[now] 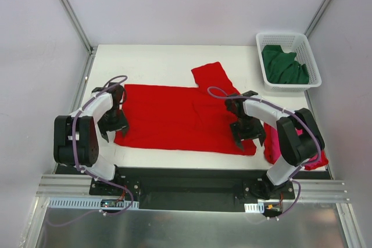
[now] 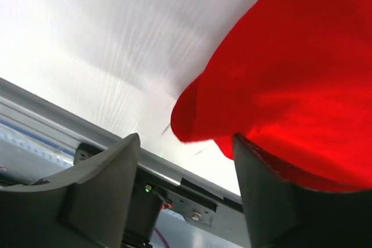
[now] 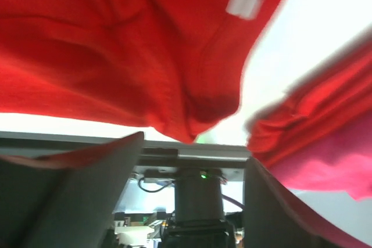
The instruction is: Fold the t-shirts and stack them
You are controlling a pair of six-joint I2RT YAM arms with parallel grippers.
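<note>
Top: red t-shirt (image 1: 180,117) flat on the surface (image 1: 163,62), one sleeve sticking out; green t-shirt (image 1: 283,65) sits in the basket (image 1: 264,39); magenta-pink t-shirt (image 1: 271,148) is half hidden under the right arm (I'd say no stack yet). Left wrist: left pincer (image 2: 185,143) wide, red corner lying on the table, unclamped. Right wrist: right pincer (image 3: 195,149) wide, gripping nothing; blurred red folds by the pink are hard to place.

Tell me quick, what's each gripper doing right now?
Left gripper: open, holding nothing; the red t-shirt corner lies beside its fingers.
Right gripper: open, holding nothing.
</note>
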